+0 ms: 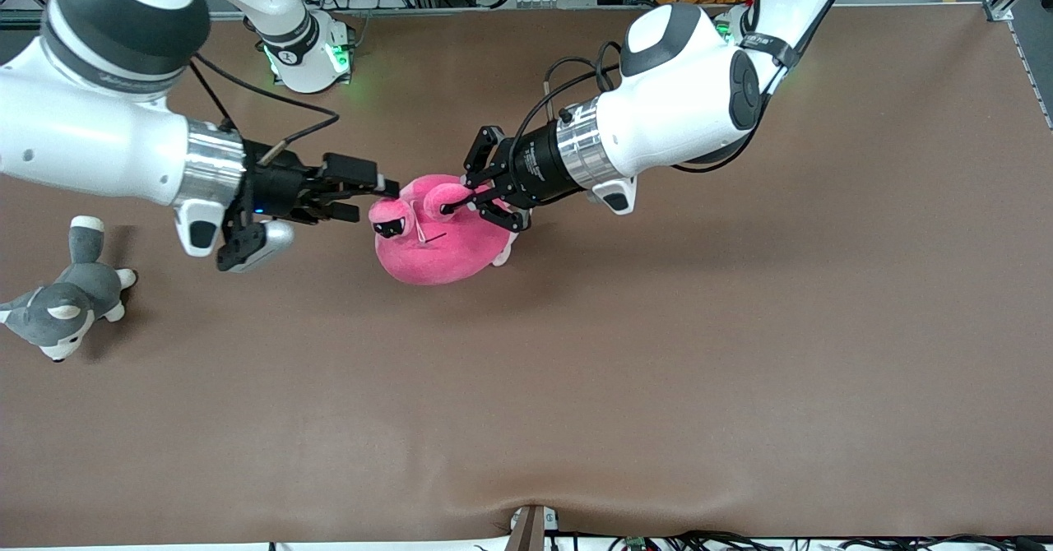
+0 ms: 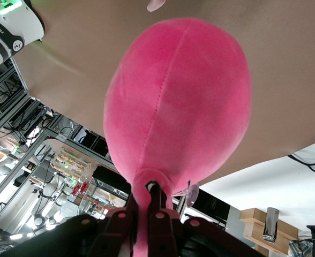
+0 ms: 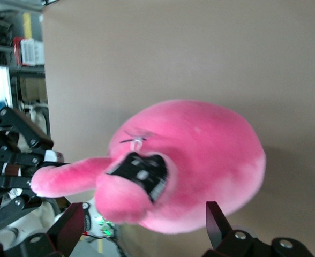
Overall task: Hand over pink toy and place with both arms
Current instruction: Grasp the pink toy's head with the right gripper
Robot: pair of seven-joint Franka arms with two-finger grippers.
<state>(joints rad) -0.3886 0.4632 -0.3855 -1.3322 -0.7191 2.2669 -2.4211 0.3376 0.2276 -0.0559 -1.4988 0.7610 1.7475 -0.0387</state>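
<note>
My left fingers (image 1: 457,202) are pinched tight on one ear of the pink toy (image 1: 436,234), so the plush hangs from them above the middle of the bench (image 1: 658,354). My right fingers (image 1: 380,196) are spread wide at the toy's face, one to each side of it, and not yet closed on it. A grey husky plush (image 1: 66,296) lies on the bench at my right arm's end.
</note>
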